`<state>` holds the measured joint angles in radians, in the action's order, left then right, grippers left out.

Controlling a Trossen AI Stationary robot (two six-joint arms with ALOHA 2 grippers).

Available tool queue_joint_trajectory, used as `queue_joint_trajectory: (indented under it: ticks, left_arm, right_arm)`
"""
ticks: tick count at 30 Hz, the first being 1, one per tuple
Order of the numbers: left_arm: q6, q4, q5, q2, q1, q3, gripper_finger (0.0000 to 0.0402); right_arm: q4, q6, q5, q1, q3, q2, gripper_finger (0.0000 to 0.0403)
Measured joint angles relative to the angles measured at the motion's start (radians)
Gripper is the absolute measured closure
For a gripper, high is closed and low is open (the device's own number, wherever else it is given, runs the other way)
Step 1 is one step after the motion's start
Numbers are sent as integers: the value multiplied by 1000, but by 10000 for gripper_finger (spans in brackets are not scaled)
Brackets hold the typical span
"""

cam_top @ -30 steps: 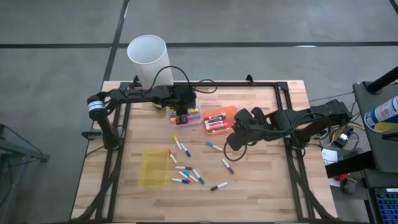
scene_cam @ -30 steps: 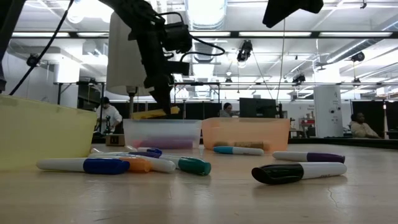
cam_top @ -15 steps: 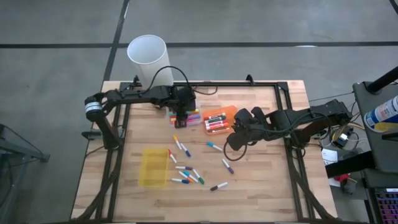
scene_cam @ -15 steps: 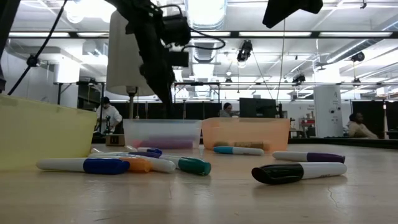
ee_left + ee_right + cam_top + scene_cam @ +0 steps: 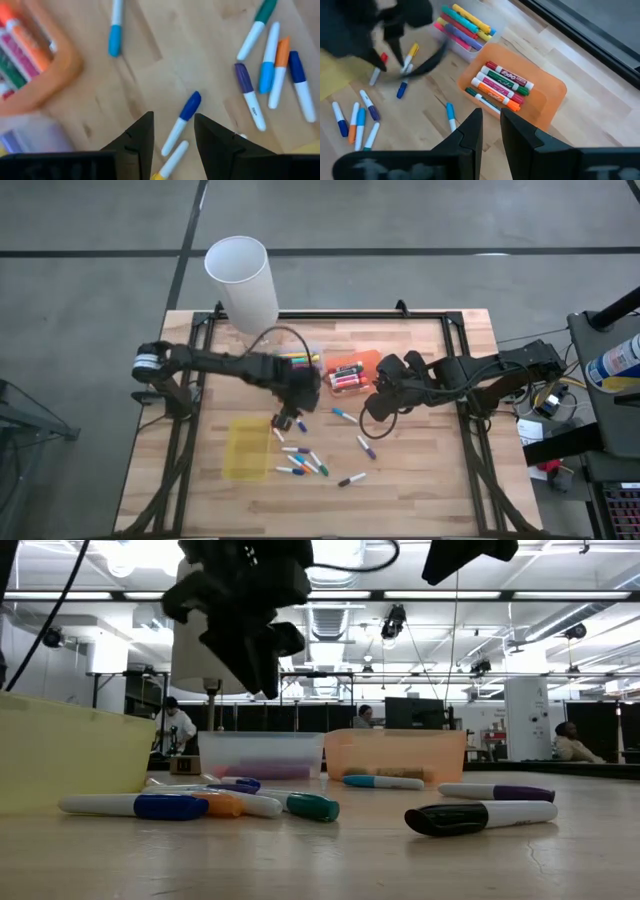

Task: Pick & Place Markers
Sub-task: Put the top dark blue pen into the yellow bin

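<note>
From above, the left tool [image 5: 291, 418] has left the clear rectangular plastic tray [image 5: 300, 363] near the wooden counter's [image 5: 430, 470] far edge, empty and spread, and now hangs over the loose capped markers [image 5: 300, 460] mid-counter, so one drop looks done and another pick is starting; the right tool [image 5: 372, 406] waits beside the orange plastic tray [image 5: 352, 373]. In the left wrist view, the fingers [image 5: 137, 142] straddle a blue-capped white marker [image 5: 181, 120]. In the right wrist view, the right tool's [image 5: 491, 125] narrow gap holds nothing.
</note>
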<state>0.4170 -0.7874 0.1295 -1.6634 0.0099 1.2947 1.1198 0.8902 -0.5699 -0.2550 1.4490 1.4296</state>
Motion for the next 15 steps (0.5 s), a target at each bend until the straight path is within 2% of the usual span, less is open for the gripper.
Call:
queue_joint_trajectory:
  ticks: [5,15]
  left_arm:
    - [12,100,-60,-1,-64,-82,268]
    - [26,224,-96,-2,-73,-269,268]
  right_arm:
    - [0,0,-10,0,0,0,342]
    - [-2,0,-10,1,0,0,342]
